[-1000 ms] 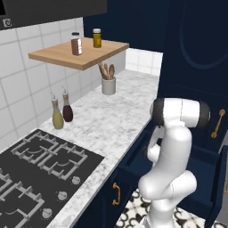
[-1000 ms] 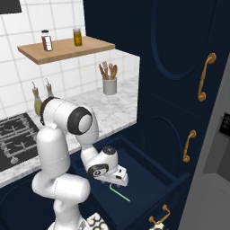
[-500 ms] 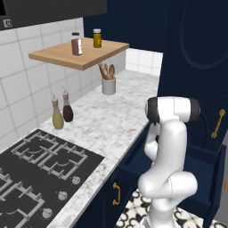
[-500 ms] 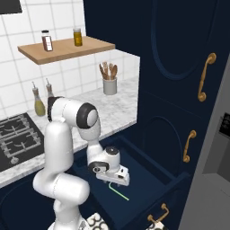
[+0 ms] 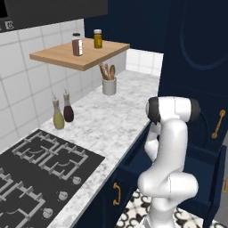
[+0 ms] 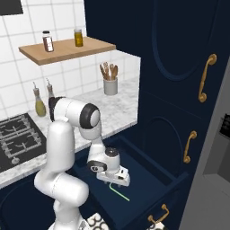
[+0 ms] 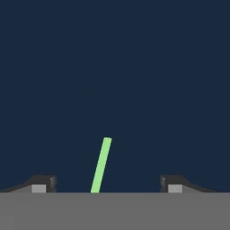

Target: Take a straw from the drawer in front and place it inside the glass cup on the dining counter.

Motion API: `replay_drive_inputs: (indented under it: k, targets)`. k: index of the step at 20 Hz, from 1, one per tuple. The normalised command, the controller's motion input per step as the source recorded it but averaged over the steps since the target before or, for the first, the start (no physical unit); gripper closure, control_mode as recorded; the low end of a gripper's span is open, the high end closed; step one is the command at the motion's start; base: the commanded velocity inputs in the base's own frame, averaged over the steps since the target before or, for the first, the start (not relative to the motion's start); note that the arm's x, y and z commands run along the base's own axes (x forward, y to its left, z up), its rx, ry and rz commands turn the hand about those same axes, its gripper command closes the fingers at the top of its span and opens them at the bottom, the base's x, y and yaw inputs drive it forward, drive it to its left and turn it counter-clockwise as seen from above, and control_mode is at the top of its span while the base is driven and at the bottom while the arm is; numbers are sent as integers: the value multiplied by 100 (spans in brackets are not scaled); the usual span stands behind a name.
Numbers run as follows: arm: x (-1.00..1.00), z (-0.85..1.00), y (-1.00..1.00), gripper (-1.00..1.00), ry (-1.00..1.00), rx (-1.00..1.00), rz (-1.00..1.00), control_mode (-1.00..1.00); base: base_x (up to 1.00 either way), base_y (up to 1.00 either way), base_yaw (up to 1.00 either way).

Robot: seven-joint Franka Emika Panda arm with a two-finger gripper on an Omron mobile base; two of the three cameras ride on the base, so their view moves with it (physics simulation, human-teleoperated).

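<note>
The light-green straw (image 6: 119,193) lies flat on the dark floor of the open drawer (image 6: 176,180). My gripper (image 6: 117,181) hangs low inside the drawer, just above the straw's near end, pointing down. In the hand view the straw (image 7: 101,164) runs up from the bottom edge between the two fingertips (image 7: 42,183), closer to the left one, and touches neither. The gripper (image 7: 108,184) is open and holds nothing. In the left base view my own arm hides the hand, and the drawer (image 5: 215,178) stands pulled out. The glass cup and the dining counter are out of view.
A marbled worktop (image 6: 121,110) runs to the left above the drawer, carrying a utensil pot with wooden spoons (image 6: 110,82), two bottles (image 6: 39,105) and a hob (image 6: 15,134). Tall navy cabinet doors with brass handles (image 6: 204,76) rise on the right.
My hand has stayed at about the same height in the drawer, over the straw. The straw has not moved.
</note>
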Motion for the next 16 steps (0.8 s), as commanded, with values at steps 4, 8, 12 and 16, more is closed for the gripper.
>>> replay_drive_inputs:
  k: [4,8,12,16]
  targets:
    - [0,-50,0,100,-1,0,0,-100,0,0,0]
    - [0,-36,0,100,-2,0,0,-100,0,0,0]
    - [0,-13,15,100,-1,0,0,-100,0,0,0]
    - [0,-4,46,100,0,0,-3,-100,0,0,0]
